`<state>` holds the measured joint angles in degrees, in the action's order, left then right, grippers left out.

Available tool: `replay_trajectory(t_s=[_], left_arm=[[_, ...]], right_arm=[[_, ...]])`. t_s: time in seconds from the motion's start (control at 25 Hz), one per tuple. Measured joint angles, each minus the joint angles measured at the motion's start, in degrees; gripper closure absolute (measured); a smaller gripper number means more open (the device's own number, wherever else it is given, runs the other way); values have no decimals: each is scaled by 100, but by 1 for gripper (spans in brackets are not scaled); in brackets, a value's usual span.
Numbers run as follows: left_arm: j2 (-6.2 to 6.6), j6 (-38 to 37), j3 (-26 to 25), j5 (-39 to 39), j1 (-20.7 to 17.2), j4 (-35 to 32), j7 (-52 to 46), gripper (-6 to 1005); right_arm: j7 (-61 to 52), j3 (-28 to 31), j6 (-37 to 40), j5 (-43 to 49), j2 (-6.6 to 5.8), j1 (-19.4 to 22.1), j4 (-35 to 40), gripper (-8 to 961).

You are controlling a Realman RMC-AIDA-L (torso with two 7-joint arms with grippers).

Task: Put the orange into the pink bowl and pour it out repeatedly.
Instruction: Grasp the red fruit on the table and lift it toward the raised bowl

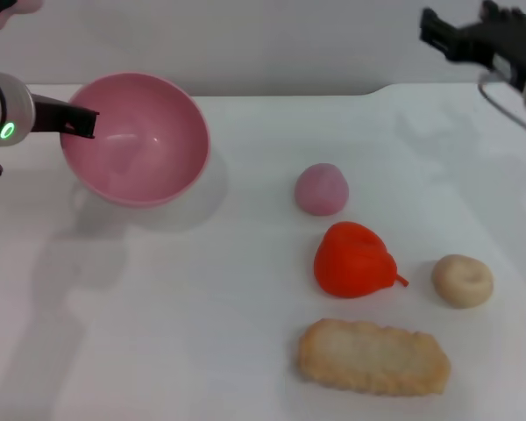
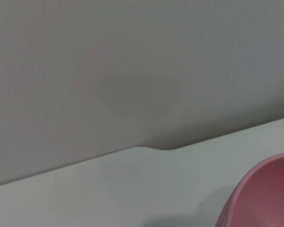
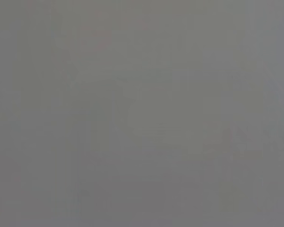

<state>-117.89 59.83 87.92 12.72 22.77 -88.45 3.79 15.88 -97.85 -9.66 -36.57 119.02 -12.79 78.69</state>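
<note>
Between pink dome (image 1: 321,189), doughnut (image 1: 462,281) and biscuit (image 1: 373,356) lies the orange (image 1: 354,260); left hand (image 1: 81,123) grips the tilted pink bowl (image 1: 140,140).

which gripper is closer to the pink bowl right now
Left. The left gripper is at the pink bowl, its finger on the bowl's rim, holding it tilted. The right gripper is raised far across the table, at its far right corner.

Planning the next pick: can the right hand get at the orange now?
Probably yes: the orange lies uncovered on the table, open from above, and the right hand hangs raised on that side, holding nothing visible.
</note>
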Motion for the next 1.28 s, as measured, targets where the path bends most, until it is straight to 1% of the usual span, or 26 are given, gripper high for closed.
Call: replay_trajectory(t_s=[0.04,0.12,0.24,0.28,0.36,0.44,0.48,0.6,0.68,0.84,1.0,1.12,1.28], left_arm=[[0,0,0,0,0,0,0,957],[-6,-94,23,16,-5,68,2,957],[-6,-137,37,16,14,134,2,957],[-6,-137,37,16,14,134,2,957],[-6,-205,46,18,42,208,3,957],[-7,-224,48,21,47,217,2,957],[-9,-235,50,24,48,220,-4,957],[-12,-275,39,30,54,245,-24,957],[-11,-288,41,30,60,253,-24,957],[-12,-338,53,29,110,296,-30,957],[-14,-360,53,30,185,411,-31,957],[-14,-400,48,29,298,616,-27,957],[-11,-427,36,29,415,764,-3,957]], right_arm=[[-8,131,-457,12,-8,-47,285,128],[-68,451,-1554,50,-20,-271,733,128],[-492,782,-3061,434,-34,-776,1097,127],[-637,807,-3376,609,-37,-898,1139,127],[-948,750,-4148,1162,-33,-1215,1185,127],[-1178,508,-4640,1599,-17,-1385,1173,127],[-1323,270,-4839,1814,-5,-1415,1147,127],[-1653,-424,-5051,2281,2,-1404,1151,127],[-1708,-651,-5064,2318,11,-1361,1152,127],[-1758,-771,-5072,2264,14,-1332,1043,127],[-1779,-831,-4945,2247,20,-1167,1017,127],[-1908,-830,-4829,2202,24,-1098,1012,127],[-1945,-779,-4729,1833,8,-1082,949,127]])
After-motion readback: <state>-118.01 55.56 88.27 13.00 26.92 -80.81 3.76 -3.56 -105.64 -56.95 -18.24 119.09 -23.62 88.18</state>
